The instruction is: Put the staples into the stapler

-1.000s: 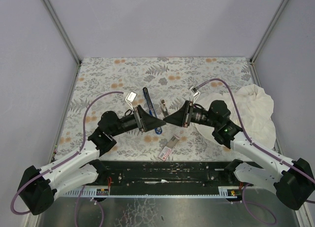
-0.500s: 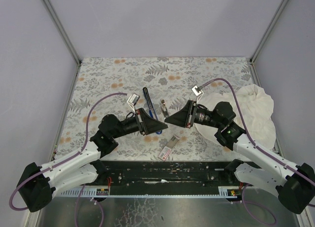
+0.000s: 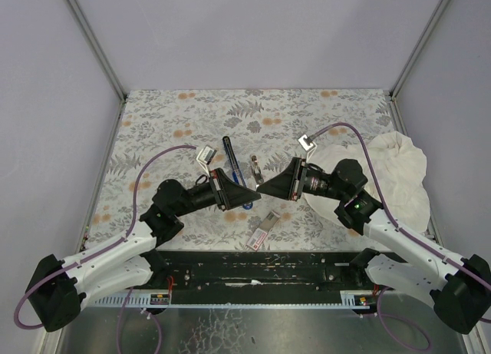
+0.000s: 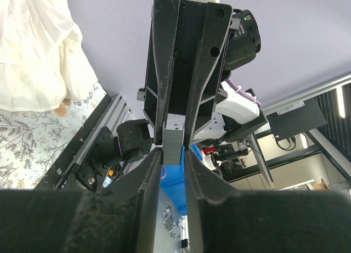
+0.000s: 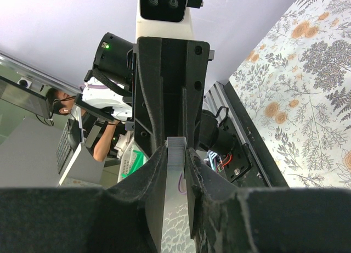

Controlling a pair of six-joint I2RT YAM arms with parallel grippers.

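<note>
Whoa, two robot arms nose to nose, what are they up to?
The two arms meet tip to tip over the middle of the table. The left gripper and the right gripper are both pinched on the same small grey strip of staples, held up between them. The blue stapler lies on the table below, with nothing gripping it. A white box with a pink label lies nearer the arm bases, and a white cloth sits at the right.
</note>
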